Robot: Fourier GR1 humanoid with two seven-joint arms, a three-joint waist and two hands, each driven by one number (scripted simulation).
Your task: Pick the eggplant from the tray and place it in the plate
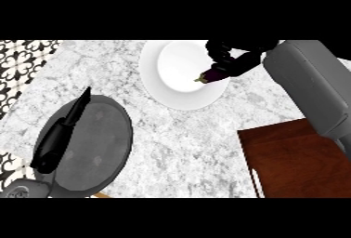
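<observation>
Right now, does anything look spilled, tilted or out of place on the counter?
Nothing stands out. The right hand holds the eggplant over the right side of the white plate, the brown tray lies flat at the lower right, and the left hand rests open at the left.

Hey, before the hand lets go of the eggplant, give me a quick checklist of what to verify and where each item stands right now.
1. Eggplant held: ok. The right hand is curled round the eggplant.
2. Eggplant over the plate: ok. Its stem end shows above the right part of the white plate.
3. Eggplant touching the plate: cannot tell from this steep view.
4. Landing spot free: ok. Nothing else lies on the plate.
5. Left hand out of the way: ok. The left hand is open at the view's left, well apart from the plate.
</observation>
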